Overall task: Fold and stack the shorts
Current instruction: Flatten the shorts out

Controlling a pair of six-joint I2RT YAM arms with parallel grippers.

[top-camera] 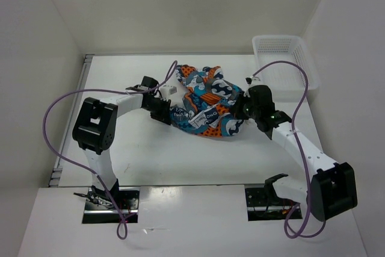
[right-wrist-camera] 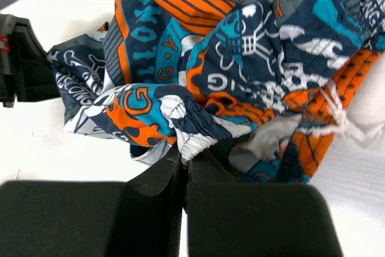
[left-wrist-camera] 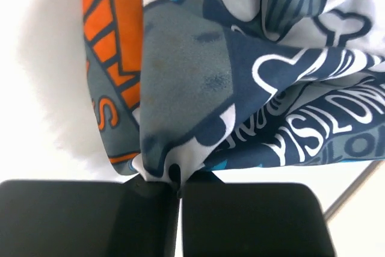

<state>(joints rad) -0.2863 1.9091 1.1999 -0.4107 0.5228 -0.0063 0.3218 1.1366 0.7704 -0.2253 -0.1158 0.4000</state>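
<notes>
Now, you have the white table (top-camera: 180, 161) as the widest thing in the top view, and on its far middle lie the shorts (top-camera: 207, 103), bunched in a crumpled heap and not folded, showing a print of blue, orange, grey and white. The heap sits between your two arms, well apart from the white mesh basket (top-camera: 283, 58) at the far right corner. The left arm (top-camera: 96, 127) reaches in from the left, and the right arm (top-camera: 301, 148) comes in from the right; a purple cable (top-camera: 60, 106) loops along each. Your left gripper (left-wrist-camera: 178, 185) is at the left edge of the heap with its jaws pressed together, and its wrist view shows a grey and navy fold of the shorts pinched between the black fingers (left-wrist-camera: 120, 209), the cloth rising from that pinch. Your right gripper (right-wrist-camera: 183, 167) is at the right edge of the heap, its jaws likewise drawn tight, nipping a small gathered tip of white and navy cloth from the shorts. In the right wrist view, a white drawstring (right-wrist-camera: 337, 112) trails across the orange panel beside that grip.
</notes>
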